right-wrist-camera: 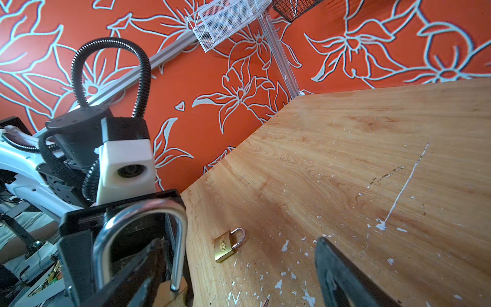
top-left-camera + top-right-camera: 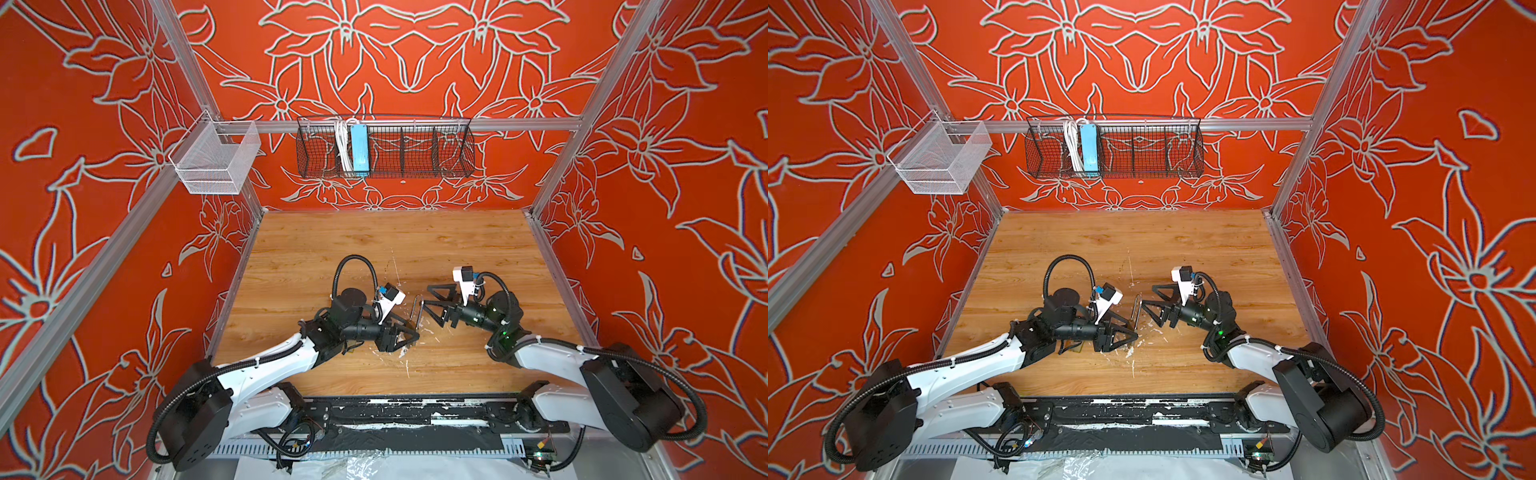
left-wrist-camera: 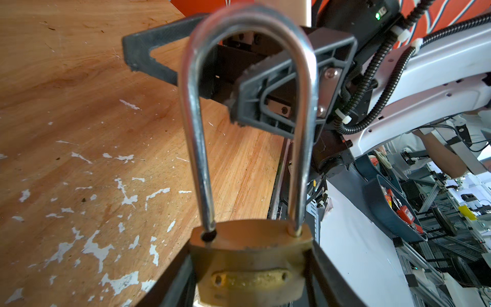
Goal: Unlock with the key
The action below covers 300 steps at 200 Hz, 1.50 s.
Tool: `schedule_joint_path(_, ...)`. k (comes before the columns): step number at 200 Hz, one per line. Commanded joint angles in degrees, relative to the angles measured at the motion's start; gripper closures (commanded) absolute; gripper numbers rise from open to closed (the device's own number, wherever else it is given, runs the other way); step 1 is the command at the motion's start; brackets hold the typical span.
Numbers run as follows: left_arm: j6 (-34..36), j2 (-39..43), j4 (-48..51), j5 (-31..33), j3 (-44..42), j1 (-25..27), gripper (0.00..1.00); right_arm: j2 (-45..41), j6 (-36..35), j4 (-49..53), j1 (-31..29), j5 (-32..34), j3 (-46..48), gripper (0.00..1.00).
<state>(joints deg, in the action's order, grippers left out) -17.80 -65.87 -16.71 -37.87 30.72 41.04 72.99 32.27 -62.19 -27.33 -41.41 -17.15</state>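
Note:
My left gripper (image 3: 249, 279) is shut on the brass body of a padlock (image 3: 249, 255). Its long steel shackle (image 3: 249, 32) points toward the right arm. One shackle leg ends just above its hole in the body, so the shackle stands lifted out. In both top views the shackle (image 2: 415, 307) (image 2: 1136, 308) sits between the two grippers at mid table. My right gripper (image 2: 426, 297) (image 2: 1147, 296) (image 1: 237, 240) is open, with one finger (image 1: 143, 265) right at the shackle's loop (image 1: 143, 210); I cannot tell whether they touch. The key is out of view.
A second, small brass padlock (image 1: 225, 245) lies flat on the wooden table (image 2: 374, 249) beyond the right gripper. A small reddish sliver (image 1: 265, 301) lies near it. A black wire basket (image 2: 386, 149) and a white mesh basket (image 2: 216, 162) hang on the walls.

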Motion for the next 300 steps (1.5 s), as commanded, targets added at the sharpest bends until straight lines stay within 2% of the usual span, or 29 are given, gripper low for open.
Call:
schedule_joint_path(1, 1.0, -1.5, -6.6, -1.8, 3.5, 1.2, 1.00, 1.6, 1.4, -2.6, 0.2, -2.1, -1.9, 0.10)
schedule_joint_path(30, 2.0, -3.7, -6.9, -0.5, 4.9, 2.0, 1.00, 3.6, 2.5, -4.3, 0.1, -3.6, -2.4, 0.10)
schedule_joint_path(55, 2.1, -4.8, -7.7, -0.4, 5.6, 2.0, 1.00, 2.9, 0.6, 0.4, 0.1, -2.1, -3.1, 0.10)
schedule_joint_path(103, 2.2, -4.7, -5.7, 4.8, 7.5, 2.0, 1.00, -0.6, -5.7, 19.8, 0.1, 11.7, -5.5, 0.12)
schedule_joint_path(128, 2.7, -5.0, -3.8, 7.2, 8.9, 2.0, 1.00, -2.4, -7.5, 29.4, 0.2, 21.2, -6.8, 0.12)
schedule_joint_path(168, 3.7, -5.3, 2.1, 16.2, 10.7, 2.1, 1.00, -3.5, -9.2, 36.2, 0.1, 28.8, -7.9, 0.12)
schedule_joint_path(195, 4.5, -6.3, 5.6, 19.2, 12.1, 2.2, 1.00, -4.1, -9.7, 40.6, 0.1, 33.8, -8.9, 0.12)
schedule_joint_path(269, 4.5, -6.9, 10.7, 32.9, 14.1, 3.6, 1.00, -4.9, -9.9, 42.6, 0.1, 36.5, -9.1, 0.12)
schedule_joint_path(300, 4.2, -10.8, 11.7, 38.3, 17.0, 3.6, 1.00, -5.4, -9.9, 42.2, 0.1, 36.4, -8.8, 0.11)
